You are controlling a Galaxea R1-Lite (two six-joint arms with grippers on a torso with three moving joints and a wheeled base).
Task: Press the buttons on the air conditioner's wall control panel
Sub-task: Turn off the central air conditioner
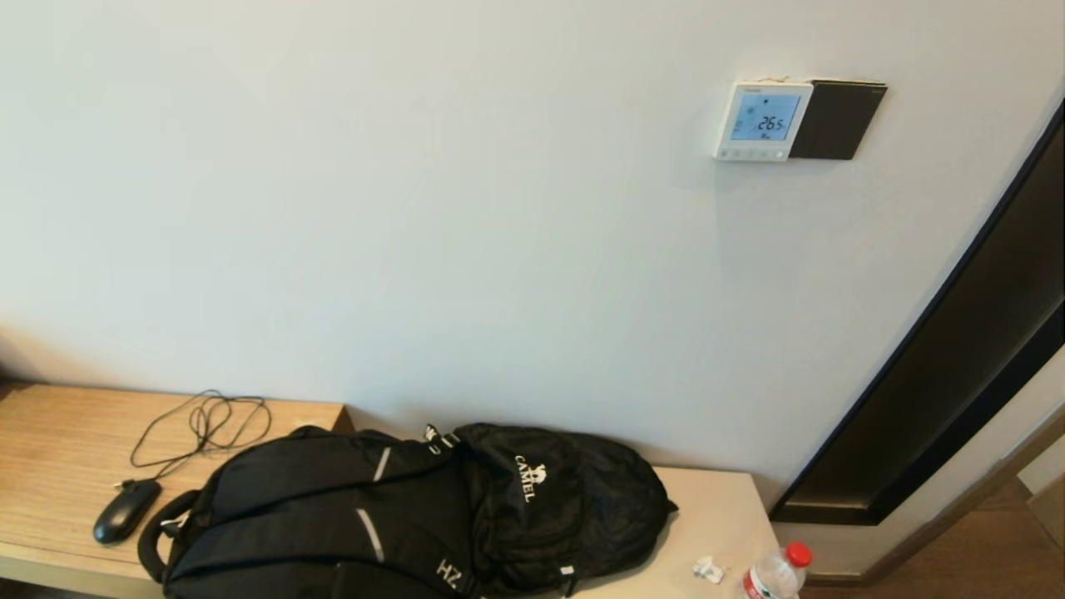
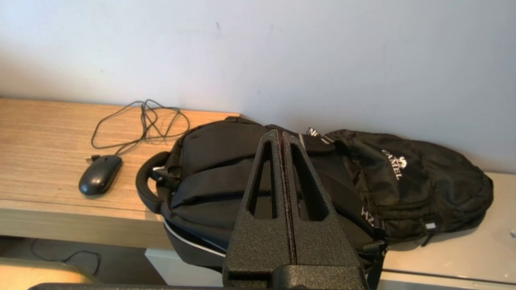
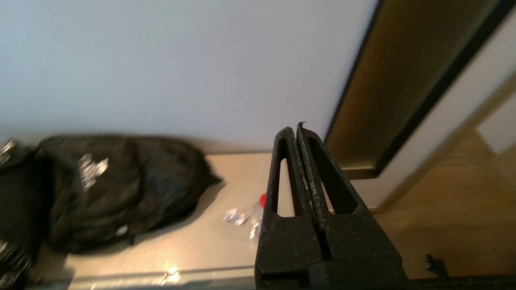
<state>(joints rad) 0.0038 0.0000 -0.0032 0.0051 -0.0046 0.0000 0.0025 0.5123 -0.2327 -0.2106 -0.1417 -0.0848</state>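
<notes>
The white square control panel hangs high on the wall at the upper right of the head view, its screen lit light blue with digits. Its row of tiny pale buttons runs along its bottom edge. Neither gripper shows in the head view. My left gripper is shut and empty, low in front of the black backpack. My right gripper is shut and empty, low near the shelf's right end, far below the panel. The panel is out of both wrist views.
A dark square plate adjoins the panel's right side. A black backpack, a black mouse with tangled cable, a red-capped bottle and a small wrapper lie on the shelf. A dark door frame stands at right.
</notes>
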